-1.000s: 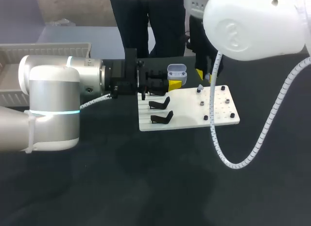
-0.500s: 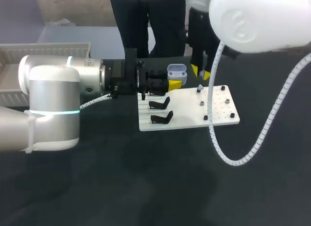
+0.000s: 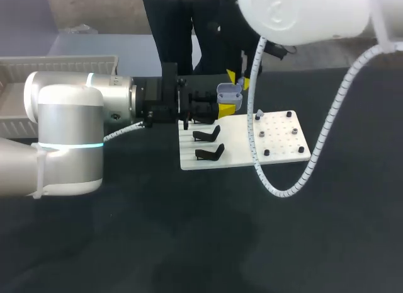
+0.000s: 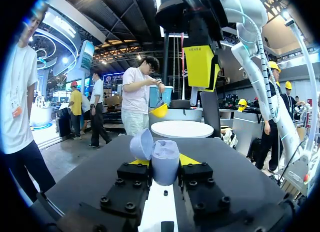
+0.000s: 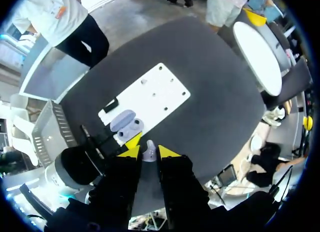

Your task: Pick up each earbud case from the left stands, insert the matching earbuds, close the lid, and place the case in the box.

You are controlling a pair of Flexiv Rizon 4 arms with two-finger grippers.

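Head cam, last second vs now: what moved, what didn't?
The right gripper swung left and farther out, from the far edge of the white pegged board to just above the open pale blue earbud case. It holds a small pale lavender-blue earbud between its fingers. Unchanged: the left gripper shut on the case, the black stands and the board.

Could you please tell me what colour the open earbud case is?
The earbud case is pale lavender-blue; clearest in the left wrist view.
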